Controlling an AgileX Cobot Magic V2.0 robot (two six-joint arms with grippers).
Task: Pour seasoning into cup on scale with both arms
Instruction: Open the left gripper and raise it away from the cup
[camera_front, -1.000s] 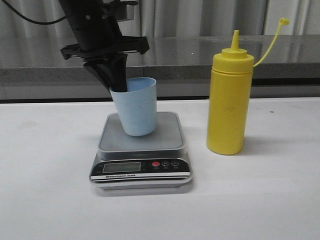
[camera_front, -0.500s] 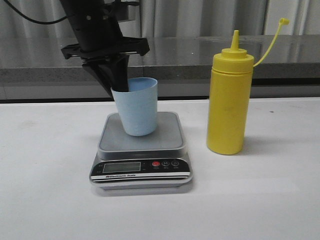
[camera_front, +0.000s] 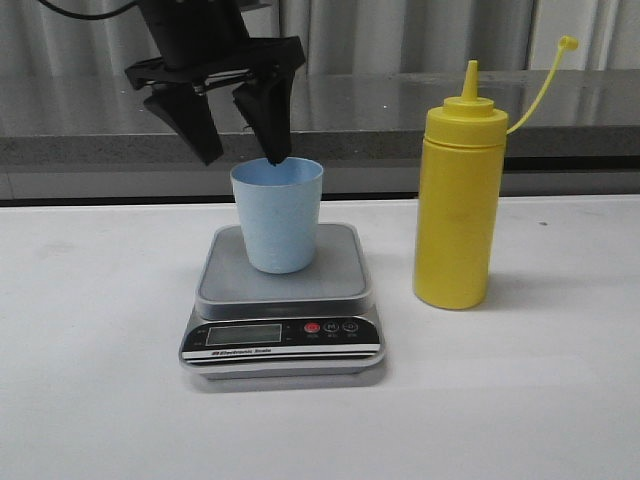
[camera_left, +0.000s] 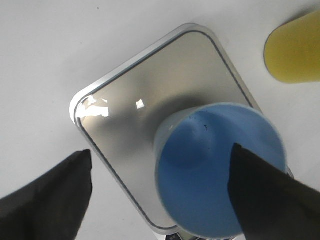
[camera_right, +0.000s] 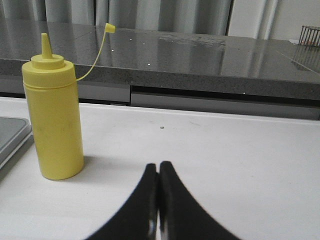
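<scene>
The pale blue cup (camera_front: 277, 215) stands upright on the scale's grey platform (camera_front: 335, 270). My left gripper (camera_front: 245, 158) hangs open just above it, holding nothing. One fingertip (camera_front: 278, 158) is at the cup's back rim and the other is off to the cup's left. From the left wrist, the cup (camera_left: 220, 170) sits on the platform (camera_left: 150, 90) under the open left gripper (camera_left: 161, 150). The yellow seasoning bottle (camera_front: 457, 210) stands on the table right of the scale, cap strap hanging off. My right gripper (camera_right: 159, 164) is shut and empty, well above the table, right of the bottle (camera_right: 54, 125).
A grey stone counter (camera_front: 400, 110) runs along the back of the white table. The scale's display and red button (camera_front: 311, 328) face the front. A corner of the scale (camera_right: 10, 135) shows beside the bottle in the right wrist view.
My left gripper has opened, let go of the cup and risen a little. The cup, tilted before, now stands straight on the scale. The bottle has not moved.
</scene>
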